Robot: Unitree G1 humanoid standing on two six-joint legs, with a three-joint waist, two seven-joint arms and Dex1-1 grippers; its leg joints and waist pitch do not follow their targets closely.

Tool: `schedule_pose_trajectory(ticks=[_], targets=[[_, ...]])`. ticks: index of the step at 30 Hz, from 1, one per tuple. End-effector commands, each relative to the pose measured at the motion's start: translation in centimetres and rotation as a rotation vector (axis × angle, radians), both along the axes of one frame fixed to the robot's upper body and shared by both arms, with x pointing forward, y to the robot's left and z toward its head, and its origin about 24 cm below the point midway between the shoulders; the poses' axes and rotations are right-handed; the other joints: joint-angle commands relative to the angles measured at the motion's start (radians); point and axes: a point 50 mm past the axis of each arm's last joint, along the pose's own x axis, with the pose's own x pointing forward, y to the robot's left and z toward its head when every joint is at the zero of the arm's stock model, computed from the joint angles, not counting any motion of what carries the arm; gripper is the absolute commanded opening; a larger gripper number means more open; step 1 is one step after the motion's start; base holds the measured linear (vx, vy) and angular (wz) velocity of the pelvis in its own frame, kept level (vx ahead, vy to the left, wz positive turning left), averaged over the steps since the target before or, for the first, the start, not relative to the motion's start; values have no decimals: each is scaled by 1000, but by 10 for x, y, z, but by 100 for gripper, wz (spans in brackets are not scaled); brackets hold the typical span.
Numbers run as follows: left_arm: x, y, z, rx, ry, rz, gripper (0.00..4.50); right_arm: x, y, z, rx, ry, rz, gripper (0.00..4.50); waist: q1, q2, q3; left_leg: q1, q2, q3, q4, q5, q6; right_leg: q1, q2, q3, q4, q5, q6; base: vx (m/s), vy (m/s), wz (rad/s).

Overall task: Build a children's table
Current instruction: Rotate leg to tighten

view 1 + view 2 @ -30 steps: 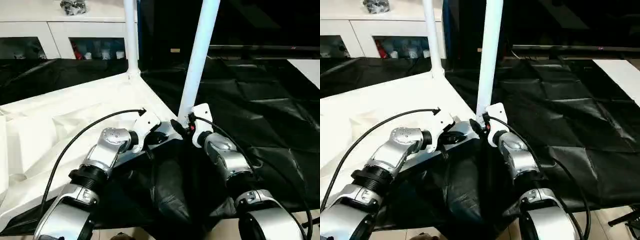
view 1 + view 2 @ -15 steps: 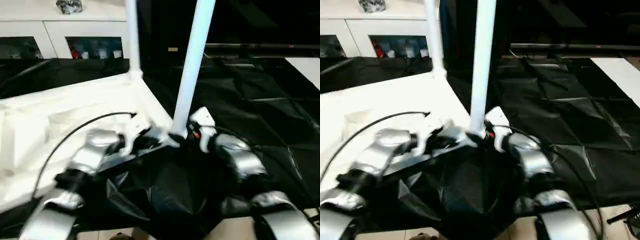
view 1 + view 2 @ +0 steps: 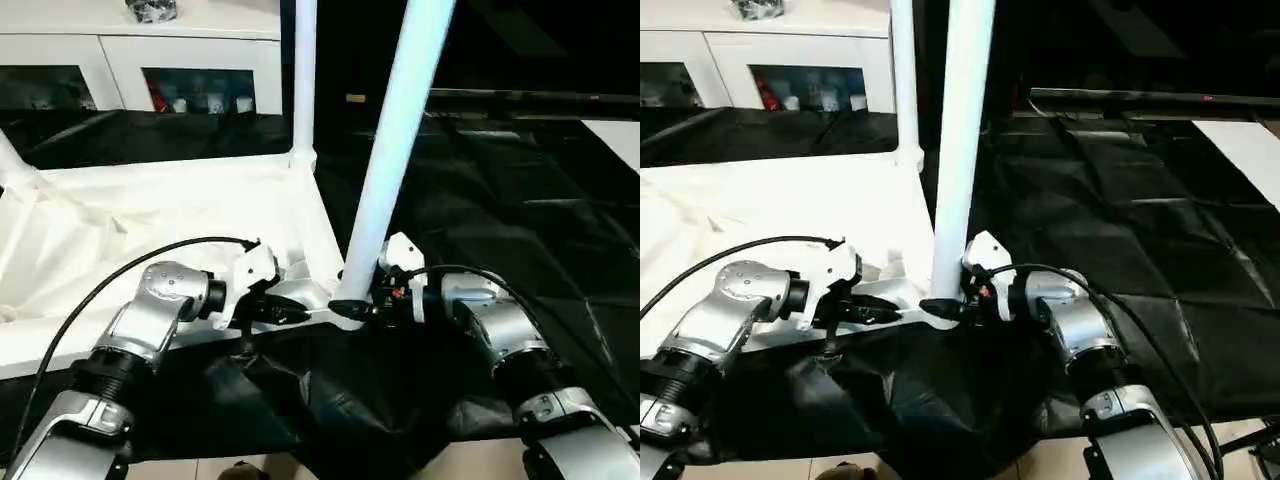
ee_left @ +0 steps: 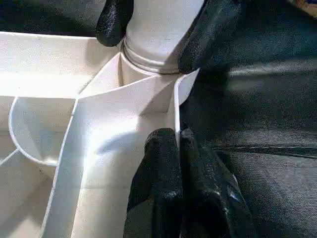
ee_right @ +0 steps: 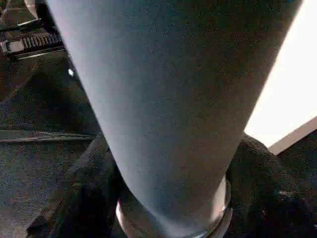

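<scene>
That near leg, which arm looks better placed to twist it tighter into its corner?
Probably the right: its fingers sit on either side of the near leg at its base, while the left gripper is shut on the tabletop's rim.

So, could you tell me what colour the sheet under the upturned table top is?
Black: the sheet, crinkled and glossy, shows best in the right eye view.

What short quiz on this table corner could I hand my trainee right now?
1. True or false: the near leg stands upright in the tabletop's corner socket.
2. What do the right gripper's fingers straddle? A) a cable B) the near leg's base C) the black sheet
3. What is the left gripper shut on?

Key: 1 true; 2 B; 3 the tabletop's corner rim.
</scene>
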Motion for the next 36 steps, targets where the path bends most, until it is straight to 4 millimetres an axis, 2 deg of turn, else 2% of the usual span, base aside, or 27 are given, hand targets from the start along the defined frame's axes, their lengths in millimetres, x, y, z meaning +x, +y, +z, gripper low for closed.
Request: schedule_pose_trajectory(ticks=[1,8,10,11,13,15,16,18,20,21,23,25,26,27,28,31,35,36], targets=[[-1,-3,3,-14,-14,-15,0,-6,9,-2,6,15,68,263,1,-1,-61,29,66,-27,-63,-170,38,29,-92,45,-71,-68,-230,0,0,0],[1,-6,1,-24,-21,31,0,-6,13,-4,22,14,26,256,1,-1,-61,29,65,-28,-62,-172,36,29,-93,45,-70,-64,-230,0,0,0],[7,-11,0,-34,-42,99,0,1,16,-7,27,-1,-90,256,-1,-1,-60,30,65,-29,-64,-179,29,28,-94,46,-72,-78,-231,0,0,0],[10,-14,-1,-39,-48,132,0,4,18,-8,28,-10,-159,256,-4,2,-59,31,65,-29,-65,-185,23,26,-95,47,-73,-88,-231,0,0,0],[14,-22,-5,-29,-57,193,0,10,23,-13,26,-6,-277,256,-15,0,-54,34,62,-32,-70,-237,-7,24,-99,50,-85,-184,-221,0,0,0],[22,-33,-10,-21,-69,283,0,15,32,-18,19,10,-416,256,-21,0,-54,37,62,-34,-72,-256,-21,23,-99,51,-90,-229,-204,0,0,0],[22,-33,-10,-21,-69,283,0,15,32,-18,19,10,-416,256,-21,0,-54,37,62,-34,-72,-256,-21,23,-99,51,-90,-229,-204,0,0,0],[32,-49,-10,-36,-77,381,0,21,44,-20,22,27,-565,256,-23,-1,-56,36,61,-34,-71,-246,-21,24,-100,52,-90,-222,-192,0,0,0],[32,-50,-10,-37,-79,386,0,21,45,-20,23,29,-577,256,-23,0,-56,36,61,-35,-71,-236,-21,23,-100,52,-89,-207,-193,0,0,0],[36,-64,-9,-51,-84,410,0,24,55,-21,8,23,-641,256,-23,0,-58,34,60,-33,-70,-213,-13,24,-97,52,-86,-168,-193,0,0,0],[36,-69,-8,-59,-87,411,0,24,59,-20,13,26,-641,256,-23,-1,-60,32,57,-33,-68,-204,-7,27,-97,50,-84,-149,-195,0,0,0],[36,-73,-7,-67,-88,406,0,23,63,-19,22,27,-637,256,-21,-1,-62,28,57,-32,-65,-183,15,31,-97,50,-82,-110,-193,0,0,0],[36,-75,-6,-69,-94,401,0,23,65,-18,51,46,-620,256,-19,4,-62,28,57,-33,-65,-177,19,31,-98,49,-80,-99,-193,0,0,0],[36,-76,-5,-71,-99,392,0,24,66,-16,75,61,-610,312,-20,2,-62,27,57,-32,-65,-178,28,31,-97,49,-81,-91,-194,0,0,0],[36,-75,-5,-71,-101,384,0,24,64,-15,90,66,-604,312,-19,5,-62,29,58,-32,-65,-186,29,30,-98,49,-83,-102,-194,0,0,0],[33,-69,-5,-76,-99,346,0,26,54,-12,66,6,-575,343,-19,6,-61,29,60,-33,-67,-205,22,30,-98,49,-85,-126,-192,0,0,0],[29,-63,-5,-85,-94,301,0,26,46,-10,43,-40,-523,354,-20,4,-64,26,59,-33,-64,-177,32,34,-98,47,-79,-72,-202,0,0,0],[25,-58,-3,-92,-99,248,0,24,40,-8,40,-53,-449,354,-18,3,-65,25,59,-33,-62,-171,42,36,-99,47,-78,-58,-205,0,0,0]])
